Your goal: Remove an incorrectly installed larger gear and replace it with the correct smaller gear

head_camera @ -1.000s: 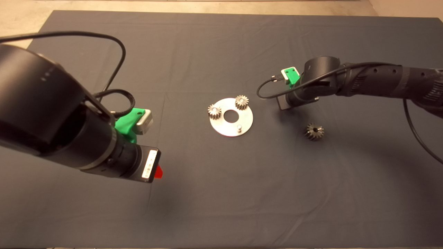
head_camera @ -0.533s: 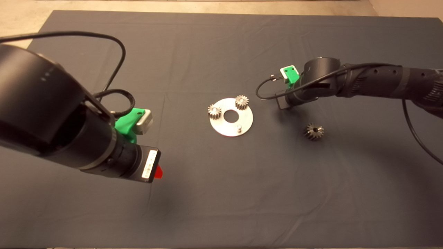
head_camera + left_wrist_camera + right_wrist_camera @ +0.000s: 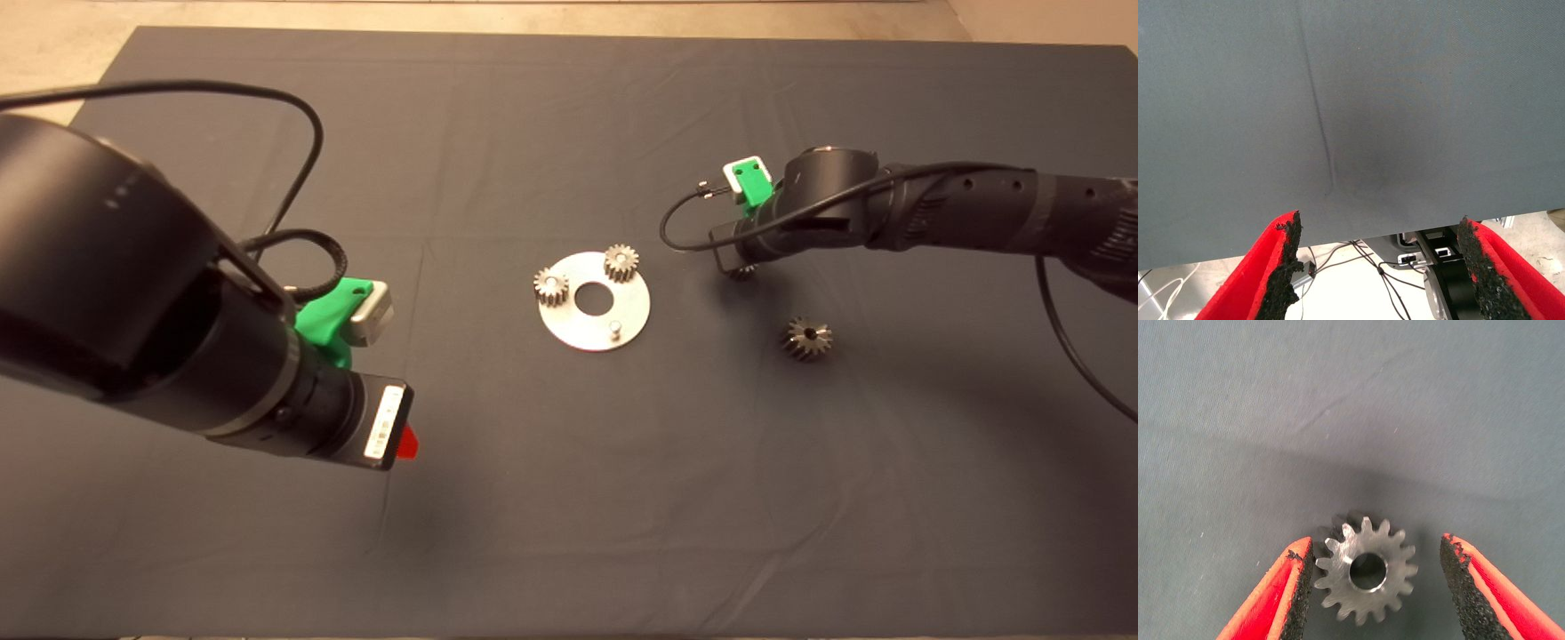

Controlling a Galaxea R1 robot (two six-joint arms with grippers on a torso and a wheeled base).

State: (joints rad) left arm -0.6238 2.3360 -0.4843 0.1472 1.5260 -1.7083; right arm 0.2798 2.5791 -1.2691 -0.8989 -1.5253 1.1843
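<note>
The right arm reaches in from the right edge, its forearm nearly level, wrist bent downward so the right gripper [image 3: 1371, 587] points at the mat; its red fingers [image 3: 1281, 593] stand apart, black pads facing each other. The left arm enters from the left, angled down toward the centre, the left gripper [image 3: 1381, 267] hanging above the mat with its fingers [image 3: 1265, 273] spread wide, holding nothing.

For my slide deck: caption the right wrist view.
Open right gripper straddles the smaller gear lying flat on the dark mat, one pad touching its teeth, the other clear.
</note>
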